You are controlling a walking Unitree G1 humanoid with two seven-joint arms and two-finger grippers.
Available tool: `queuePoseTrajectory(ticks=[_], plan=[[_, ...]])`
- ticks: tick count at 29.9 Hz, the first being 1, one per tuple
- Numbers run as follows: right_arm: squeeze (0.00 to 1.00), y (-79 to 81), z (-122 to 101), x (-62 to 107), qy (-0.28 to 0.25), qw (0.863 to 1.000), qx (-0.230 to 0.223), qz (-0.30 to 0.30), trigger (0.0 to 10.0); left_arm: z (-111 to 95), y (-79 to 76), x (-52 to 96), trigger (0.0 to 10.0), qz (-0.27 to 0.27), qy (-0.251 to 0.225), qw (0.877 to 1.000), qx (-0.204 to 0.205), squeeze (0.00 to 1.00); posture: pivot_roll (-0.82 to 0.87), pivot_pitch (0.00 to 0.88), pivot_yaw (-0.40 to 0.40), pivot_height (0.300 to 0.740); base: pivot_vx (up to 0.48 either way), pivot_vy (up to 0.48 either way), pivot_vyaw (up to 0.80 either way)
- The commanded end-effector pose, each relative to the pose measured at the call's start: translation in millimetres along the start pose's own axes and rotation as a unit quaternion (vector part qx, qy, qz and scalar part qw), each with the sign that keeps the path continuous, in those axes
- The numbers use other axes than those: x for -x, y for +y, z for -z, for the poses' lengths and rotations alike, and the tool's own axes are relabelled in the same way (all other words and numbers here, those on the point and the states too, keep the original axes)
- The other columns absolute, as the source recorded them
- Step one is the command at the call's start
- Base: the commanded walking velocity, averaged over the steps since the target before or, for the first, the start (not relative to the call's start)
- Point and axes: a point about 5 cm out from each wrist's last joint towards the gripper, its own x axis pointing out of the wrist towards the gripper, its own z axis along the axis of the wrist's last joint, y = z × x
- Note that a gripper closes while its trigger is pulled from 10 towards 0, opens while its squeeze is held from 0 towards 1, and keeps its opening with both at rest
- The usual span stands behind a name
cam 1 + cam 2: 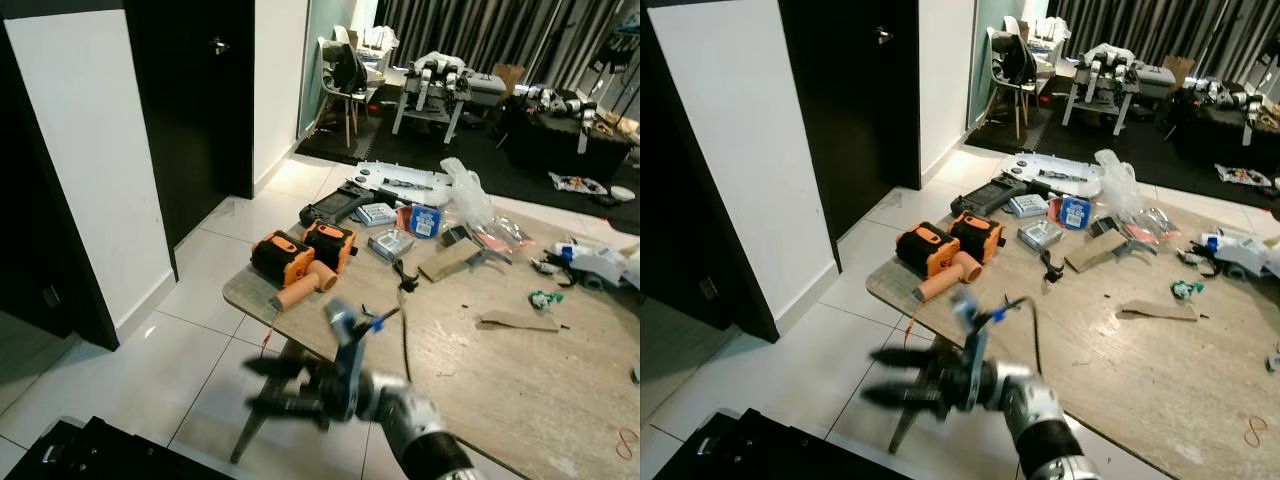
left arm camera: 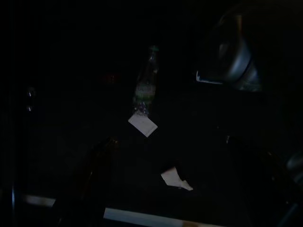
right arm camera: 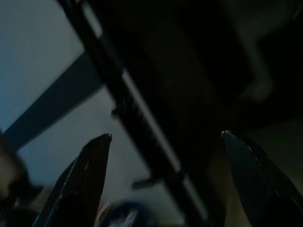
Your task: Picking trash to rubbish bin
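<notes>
- Right gripper (image 1: 265,387): hanging low in front of the near edge of the table (image 1: 500,390), blurred and pointing toward the robot's left. Its two black fingers (image 3: 90,175) are standing wide apart with nothing between them.
- Left gripper: showing too dark in its wrist view, so I cannot tell how its fingers are set.
- Dark floor items, left wrist view: a plastic bottle (image 2: 146,85) is lying with two pale paper scraps (image 2: 143,124) near it. These are likely the trash to collect.
- Round-rimmed object (image 2: 232,61): sitting near the bottle. It is possibly the bin, but it is too dark to confirm and its contents are unreadable.
- Black object (image 1: 60,450): lying on the tiles at the robot's near left, and I cannot identify it.
- Step in hand, as a judgement: the robot is searching for and approaching a piece of trash. It would do well to be keeping the fingers spread, steadying the arm until the blur clears, and choosing one loose scrap before closing.
- Cardboard scrap (image 1: 518,320): lying flat on the tabletop, well apart from the gripper, and a candidate piece of trash.
- Two orange-and-black cases (image 1: 282,257): sitting closed, side by side at the table's left corner, with their contents hidden.
- Small clear boxes (image 1: 390,243): sitting mid-table, with contents too small to read.
- Clear plastic bag (image 1: 468,190): standing crumpled at the far edge.
</notes>
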Motion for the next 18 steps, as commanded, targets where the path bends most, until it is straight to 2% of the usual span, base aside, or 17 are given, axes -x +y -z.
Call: queuePoseTrajectory(ticks=[1, 2, 3, 4, 5, 7, 8, 9, 11, 12, 13, 14, 15, 16, 17, 18], plan=[[0.0, -13.3, -31.3, -1.1, -0.071, 0.992, 0.058, 0.089, 10.0, -0.6, -6.1, -1.5, 10.0, 0.01, 0.008, 1.0, -0.012, 0.0, 0.04, 0.099, -0.04, 0.74, 0.0, 0.0, 0.0], [0.0, -13.3, -31.3, -1.1, -0.071, 0.992, 0.058, 0.089, 10.0, -0.6, -6.1, -1.5, 10.0, 0.01, 0.008, 1.0, -0.012, 0.0, 0.04, 0.099, -0.04, 0.74, 0.0, 0.0, 0.0], [0.0, -22.4, -43.5, -1.0, -0.087, 0.98, 0.084, 0.155, 10.0, -3.0, -6.9, -2.1, 10.0, 0.012, 0.006, 1.0, -0.016, 0.0, 0.04, 0.099, -0.04, 0.74, 0.0, 0.0, 0.0], [0.0, -32.5, -57.0, 3.1, -0.097, 0.96, 0.107, 0.24, 10.0, -5.4, -8.4, -2.8, 10.0, 0.014, 0.004, 1.0, -0.021, 0.0, 0.03, 0.096, -0.039, 0.74, 0.0, 0.0, 0.0], [0.0, -32.5, -57.0, 3.1, -0.097, 0.96, 0.107, 0.24, 10.0, -5.4, -8.4, -2.8, 10.0, 0.014, 0.004, 1.0, -0.021, 0.0, 0.03, 0.096, -0.039, 0.74, 0.0, 0.0, 0.0], [0.0, -45.2, -75.8, 15.6, -0.057, 0.907, 0.175, 0.378, 10.0, -8.7, -11.6, -3.8, 10.0, 0.018, 0.003, 0.999, -0.029, 0.0, 0.03, 0.087, -0.04, 0.74, 0.0, 0.0, 0.0], [0.0, -47.1, -81.2, 20.5, -0.038, 0.888, 0.198, 0.413, 10.0, -9.6, -13.0, -4.2, 10.0, 0.019, 0.002, 0.999, -0.03, 0.0, 0.03, 0.086, -0.04, 0.74, 0.0, 0.0, 0.0], [0.0, -49.7, -83.8, 26.8, 0.015, 0.859, 0.239, 0.453, 10.0, -10.3, -14.5, -4.6, 10.0, 0.02, 0.0, 0.999, -0.029, 0.0, 0.02, 0.088, -0.04, 0.74, 0.0, 0.0, 0.0], [0.0, -49.7, -83.8, 26.8, 0.015, 0.859, 0.239, 0.453, 10.0, -10.3, -14.5, -4.6, 10.0, 0.02, 0.0, 0.999, -0.029, 0.0, 0.02, 0.088, -0.04, 0.74, 0.0, 0.0, 0.0], [0.0, -54.3, -89.9, 41.9, 0.074, 0.805, 0.274, 0.522, 10.0, -10.1, -17.7, -5.1, 10.0, 0.023, 0.0, 0.999, -0.029, 0.0, 0.02, 0.104, -0.039, 0.74, 0.0, 0.0, -0.79], [0.0, -55.7, -93.0, 48.3, 0.083, 0.786, 0.276, 0.546, 10.0, -9.6, -19.0, -5.2, 10.0, 0.025, 0.0, 0.999, -0.03, 0.0, 0.02, 0.104, -0.039, 0.74, 0.0, 0.0, -0.79], [0.0, -55.7, -93.0, 48.3, 0.083, 0.786, 0.276, 0.546, 10.0, -9.6, -19.0, -5.2, 10.0, 0.025, 0.0, 0.999, -0.03, 0.0, 0.02, 0.104, -0.039, 0.74, 0.0, 0.0, -0.79], [0.0, -56.3, -97.9, 53.3, 0.079, 0.77, 0.282, 0.567, 10.0, -8.4, -20.2, -5.2, 10.0, 0.027, 0.002, 0.999, -0.032, 0.0, 0.03, 0.118, -0.039, 0.74, 0.0, 0.0, -0.79], [0.0, -56.3, -103.9, 57.7, 0.066, 0.757, 0.282, 0.586, 10.0, -6.4, -21.2, -5.0, 10.0, 0.028, 0.003, 0.999, -0.033, 0.0, 0.03, 0.135, -0.039, 0.74, 0.0, 0.0, -0.79], [0.0, -56.0, -107.7, 60.0, 0.057, 0.75, 0.284, 0.595, 10.0, -4.4, -21.8, -4.8, 10.0, 0.029, 0.004, 0.999, -0.034, 0.0, 0.04, 0.146, -0.038, 0.74, 0.0, 0.0, -0.79], [0.0, -56.2, -112.4, 62.7, 0.052, 0.734, 0.291, 0.611, 10.0, -1.2, -22.1, -4.3, 10.0, 0.03, 0.007, 0.999, -0.034, 0.0, 0.04, 0.156, -0.037, 0.74, 0.0, 0.0, -0.79]])
